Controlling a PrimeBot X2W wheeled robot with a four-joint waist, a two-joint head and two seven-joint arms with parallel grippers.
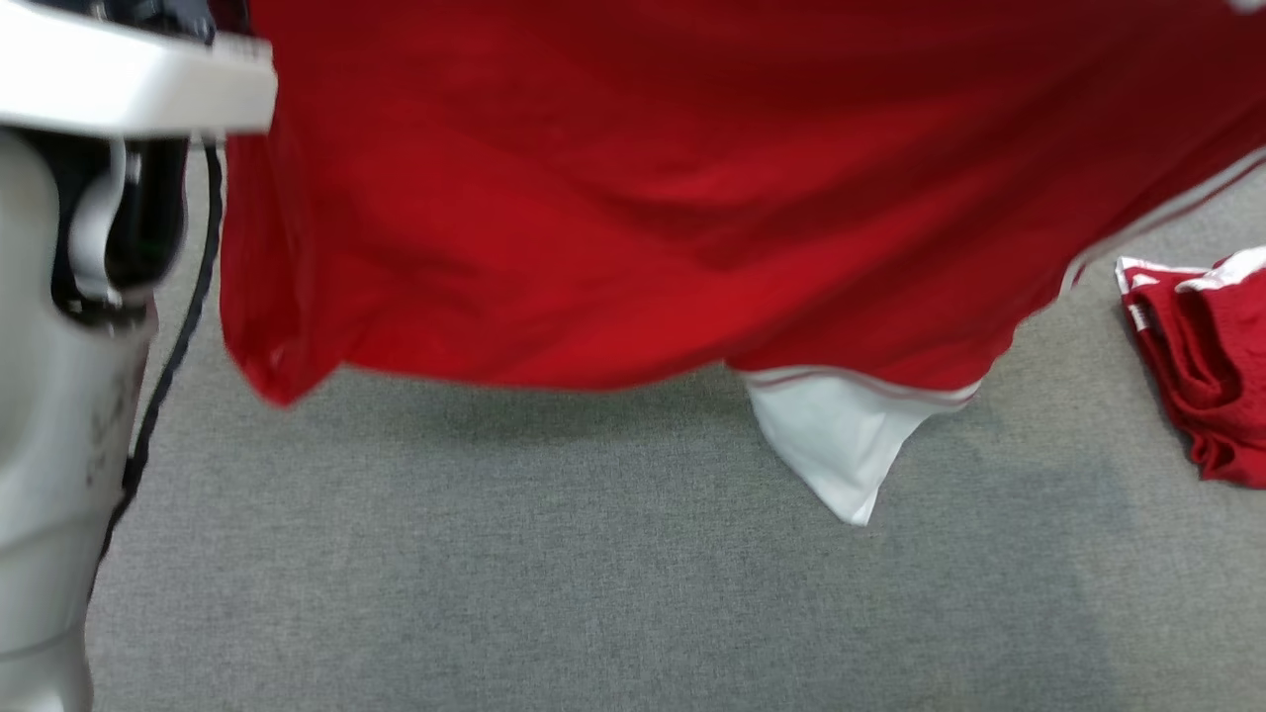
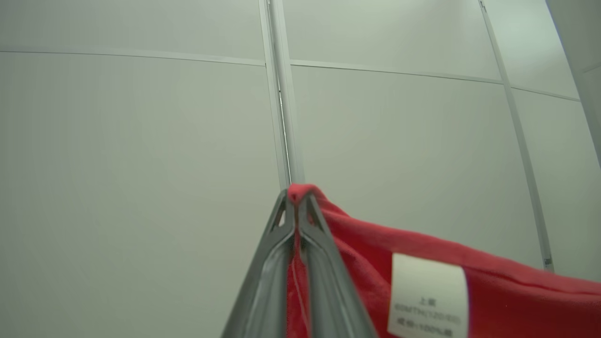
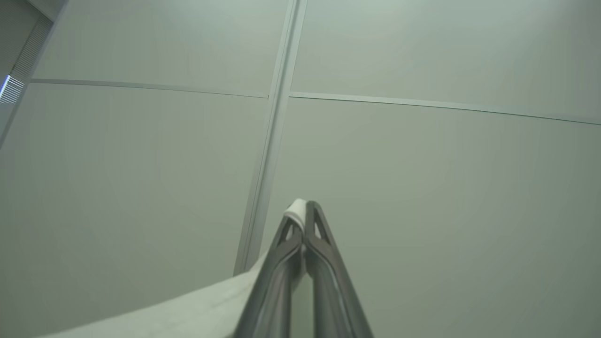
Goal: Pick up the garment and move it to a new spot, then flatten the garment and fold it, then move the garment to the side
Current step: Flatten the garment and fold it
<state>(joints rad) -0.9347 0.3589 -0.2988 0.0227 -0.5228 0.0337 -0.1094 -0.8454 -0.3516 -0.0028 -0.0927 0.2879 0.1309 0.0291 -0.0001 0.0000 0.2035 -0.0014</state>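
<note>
A red garment [image 1: 613, 198] with white trim hangs spread across the top of the head view, its lower hem and a white sleeve [image 1: 841, 445] dangling above the grey surface. In the left wrist view my left gripper [image 2: 296, 197] is shut on a red edge of the garment [image 2: 422, 263], which carries a white care label [image 2: 427, 295]. In the right wrist view my right gripper [image 3: 303, 209] is shut on a white edge of the garment [image 3: 188, 314], and a bit of cloth pokes out at the fingertips. Both grippers point up at pale wall panels.
Another red and white garment [image 1: 1207, 366] lies folded at the right edge of the grey felt surface [image 1: 554, 593]. My pale left arm [image 1: 69, 346] and its black cable stand at the far left of the head view.
</note>
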